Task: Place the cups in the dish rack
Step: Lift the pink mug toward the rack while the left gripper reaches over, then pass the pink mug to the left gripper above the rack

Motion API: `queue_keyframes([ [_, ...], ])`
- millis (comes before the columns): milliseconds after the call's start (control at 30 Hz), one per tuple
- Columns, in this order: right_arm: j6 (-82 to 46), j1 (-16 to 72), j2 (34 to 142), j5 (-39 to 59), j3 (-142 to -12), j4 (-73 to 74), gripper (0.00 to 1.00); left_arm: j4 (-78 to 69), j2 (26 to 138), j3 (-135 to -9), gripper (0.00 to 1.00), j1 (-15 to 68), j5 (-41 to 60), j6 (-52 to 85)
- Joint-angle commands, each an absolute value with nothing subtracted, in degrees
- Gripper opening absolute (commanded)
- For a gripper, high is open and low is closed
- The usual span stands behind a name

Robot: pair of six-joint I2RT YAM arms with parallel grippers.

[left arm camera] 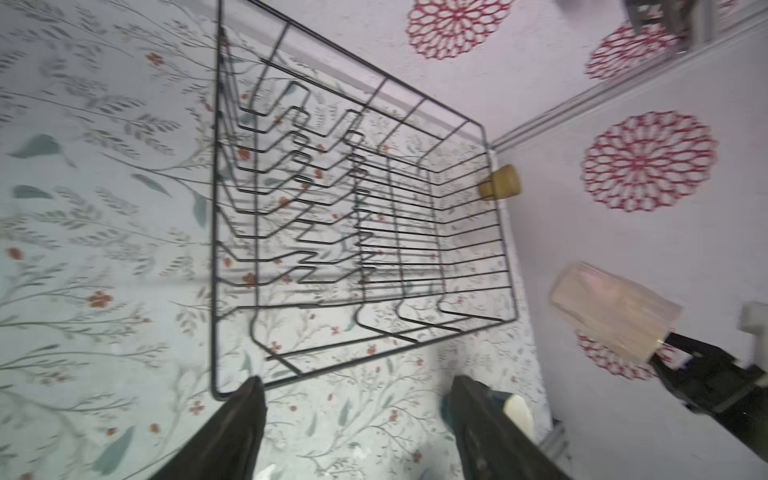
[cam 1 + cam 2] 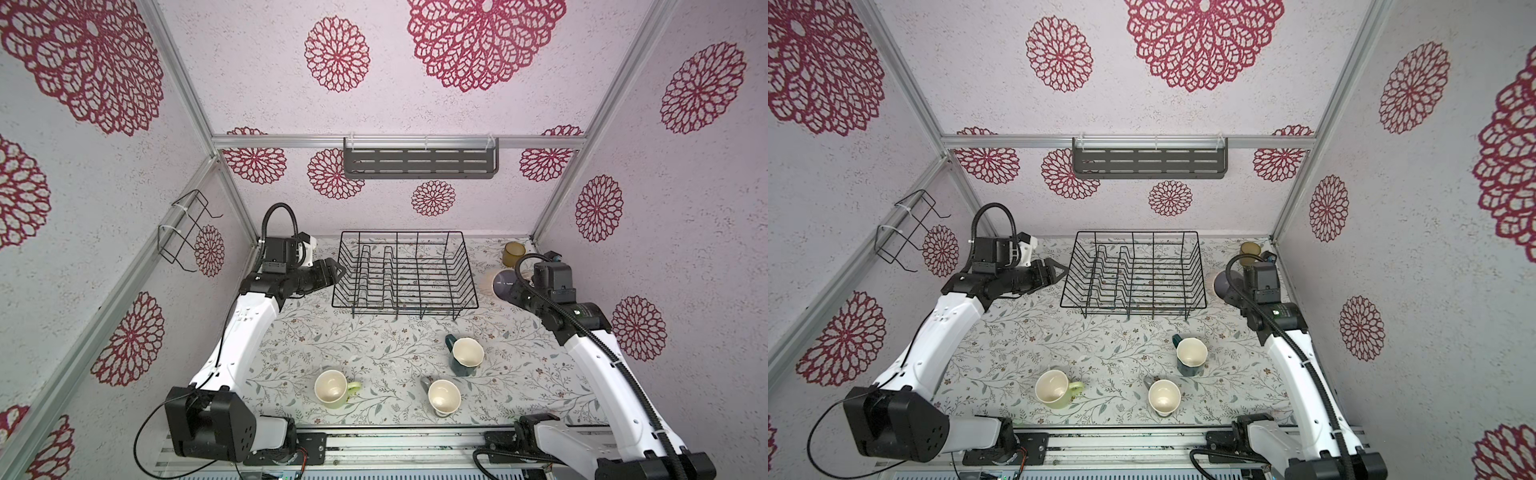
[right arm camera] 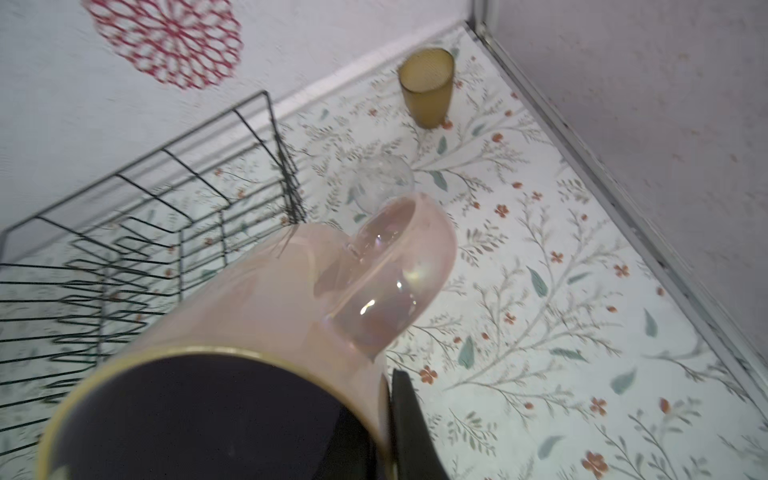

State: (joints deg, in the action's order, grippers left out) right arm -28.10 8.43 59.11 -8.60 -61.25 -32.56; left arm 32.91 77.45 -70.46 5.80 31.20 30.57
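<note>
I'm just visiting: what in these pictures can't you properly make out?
- Clear glass: faint in the right wrist view, partly behind the pink tumbler; undetectable in the top views.
- Teal mug: left wrist view, mostly behind a left jaw.
- Right arm's jaws: top views, largely hidden under its wrist camera.

The black wire rack [image 2: 405, 272] stands empty at the back. Before it three mugs stand upright, cream insides showing: teal [image 2: 465, 357], grey [image 2: 444, 397] just in front of the teal one, and yellow-green [image 2: 332, 388] further left. The amber tumbler [image 2: 513, 253] stands in the back right corner, with the clear glass [image 3: 380, 183] (faint) between it and the rack. The pink tumbler [image 3: 270, 291] hangs tilted right of the rack, its rim pinched by the right gripper [image 3: 374, 415].
</note>
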Motion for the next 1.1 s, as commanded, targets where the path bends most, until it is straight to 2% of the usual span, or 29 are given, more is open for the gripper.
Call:
queue_keyframes([
  [0, -29.03, 8.34, 54.15, 0.53, -59.00, -11.39, 0.00, 16.26, 75.70, -65.24, 0.78, 7.01, 47.49, 41.30],
  [100, -32.40, 8.31, 52.41, 6.19, -55.10, -1.70, 0.00, 5.79, 74.18, -61.95, 0.89, 10.10, 50.73, 47.64],
  [233, -34.81, 8.44, 51.34, 14.03, -50.67, 10.01, 0.00, -7.26, 75.94, -60.73, 0.98, 15.50, 53.33, 56.96],
  [500, -37.65, 8.37, 48.05, 24.79, -44.15, 25.60, 0.00, -22.55, 84.04, -64.46, 0.97, 23.04, 61.07, 66.99],
  [733, -50.72, 8.94, 50.36, 30.25, -39.12, 43.42, 0.00, -44.20, 89.36, -63.74, 0.97, 25.37, 64.34, 81.09],
  [900, -54.86, 10.86, 55.64, 36.15, -41.67, 47.56, 0.00, -56.65, 94.82, -64.45, 0.97, 27.81, 64.09, 90.62],
  [1067, -51.78, 14.17, 57.32, 37.96, -43.22, 46.01, 0.00, -75.43, 101.16, -64.97, 0.97, 28.01, 61.82, 105.21],
])
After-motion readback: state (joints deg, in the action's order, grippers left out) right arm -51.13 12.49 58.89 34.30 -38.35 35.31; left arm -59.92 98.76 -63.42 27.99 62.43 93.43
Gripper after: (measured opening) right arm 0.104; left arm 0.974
